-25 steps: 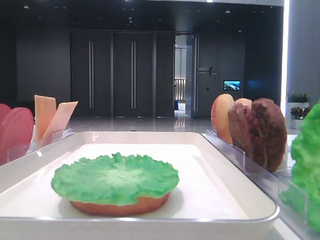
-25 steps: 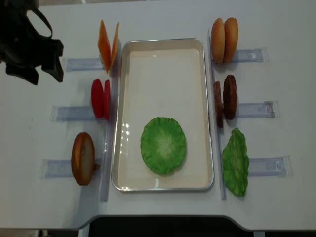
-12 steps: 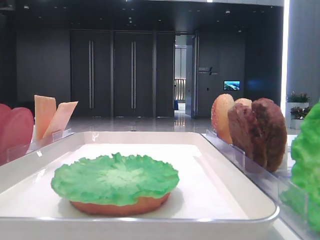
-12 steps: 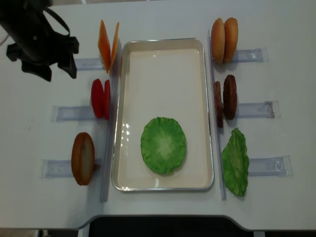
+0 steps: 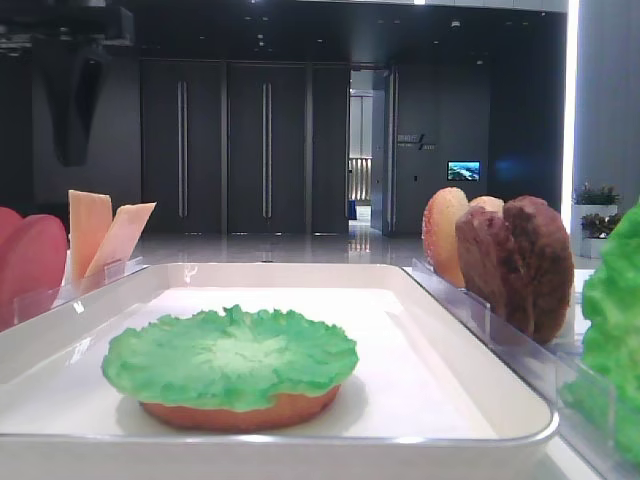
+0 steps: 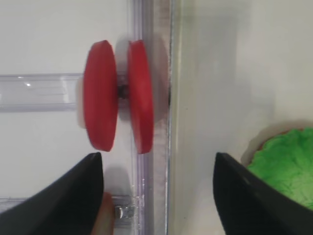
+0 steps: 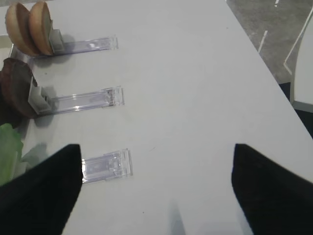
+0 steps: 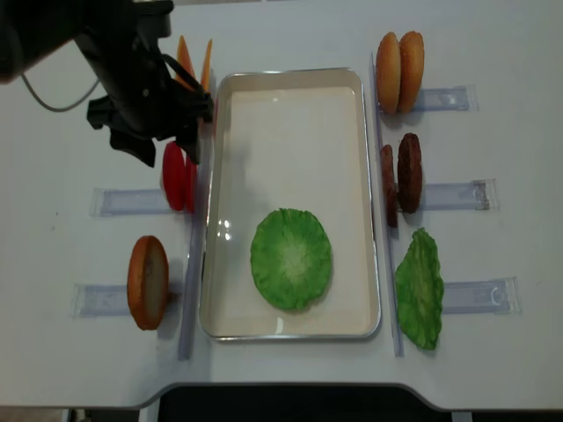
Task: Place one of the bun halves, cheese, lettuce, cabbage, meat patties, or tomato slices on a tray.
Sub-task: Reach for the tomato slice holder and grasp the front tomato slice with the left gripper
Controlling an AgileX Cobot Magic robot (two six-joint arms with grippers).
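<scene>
The left gripper (image 8: 163, 141), jaws spread and empty, hangs above the two upright tomato slices (image 6: 117, 115) beside the tray's (image 8: 290, 79) left rim. Lettuce (image 8: 291, 258) on a bun half lies near the tray's front edge. The right gripper's (image 7: 156, 196) fingers stand wide apart over the tabletop (image 7: 186, 88).

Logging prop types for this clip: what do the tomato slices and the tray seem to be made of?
Tomato slices: probably moulded plastic or rubber; even red colour, smooth matte faces, rounded edges, no seeds or pulp. Tray: glossy white with a bright silvery rim showing reflections; likely enamelled metal or hard plastic, which one is unclear.
</scene>
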